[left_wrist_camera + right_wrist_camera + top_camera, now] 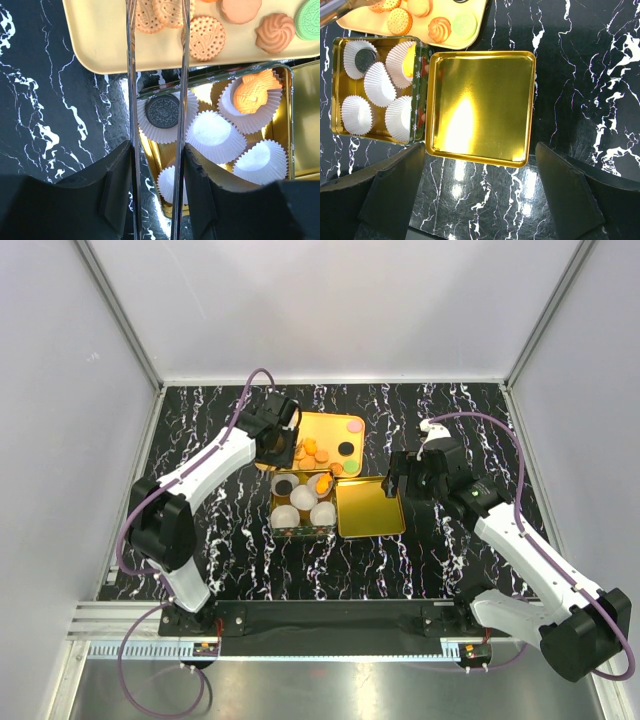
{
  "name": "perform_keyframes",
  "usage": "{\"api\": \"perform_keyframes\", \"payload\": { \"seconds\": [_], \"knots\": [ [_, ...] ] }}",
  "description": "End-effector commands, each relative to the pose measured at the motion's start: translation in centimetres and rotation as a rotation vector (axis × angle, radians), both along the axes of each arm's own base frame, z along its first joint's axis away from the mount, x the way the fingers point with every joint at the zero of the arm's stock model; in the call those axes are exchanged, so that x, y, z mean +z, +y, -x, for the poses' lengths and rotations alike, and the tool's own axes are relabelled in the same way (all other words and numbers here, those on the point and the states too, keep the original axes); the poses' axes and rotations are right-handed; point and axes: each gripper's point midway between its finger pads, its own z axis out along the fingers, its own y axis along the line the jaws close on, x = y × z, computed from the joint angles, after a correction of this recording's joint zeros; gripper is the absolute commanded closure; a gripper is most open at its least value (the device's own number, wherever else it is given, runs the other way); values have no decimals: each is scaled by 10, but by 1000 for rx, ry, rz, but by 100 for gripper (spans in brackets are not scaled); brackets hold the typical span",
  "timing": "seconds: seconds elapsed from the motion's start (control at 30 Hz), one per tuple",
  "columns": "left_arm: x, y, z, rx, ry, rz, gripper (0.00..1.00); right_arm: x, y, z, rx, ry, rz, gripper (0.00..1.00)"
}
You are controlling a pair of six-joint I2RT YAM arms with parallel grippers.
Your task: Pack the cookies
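Note:
The cookies [312,452] lie on a yellow tray [325,425]: tan round ones [206,38], an orange swirl [275,32], a green one [307,20]. A gold tin [289,100] holds white paper cups; one has a black cookie [162,111], one an orange fish-shaped cookie [253,91], three are empty. My left gripper [158,165] is holding metal tongs [132,75], whose blades reach over the tin to the tan cookies on the tray. My right gripper [480,165] is open and empty by the far right corner of the tin's lid [480,105].
The gold lid [370,507] lies inside-up, touching the tin's right side [303,502]. The tray sits just behind both. Black marbled tabletop [450,550] surrounds them, with white walls on three sides. A black cookie [346,448] and a pink one [355,425] lie farther back on the tray.

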Motion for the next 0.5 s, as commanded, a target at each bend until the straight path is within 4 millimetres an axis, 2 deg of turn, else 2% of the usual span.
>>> {"api": "perform_keyframes", "payload": {
  "seconds": [0.0,0.47],
  "knots": [
    [14,-9,-9,-16,-58,56,54,6,2,-6,2,-33,-11,1],
    [5,-15,-7,-23,-31,77,56,6,1,-5,1,-34,-13,0]
  ]
}}
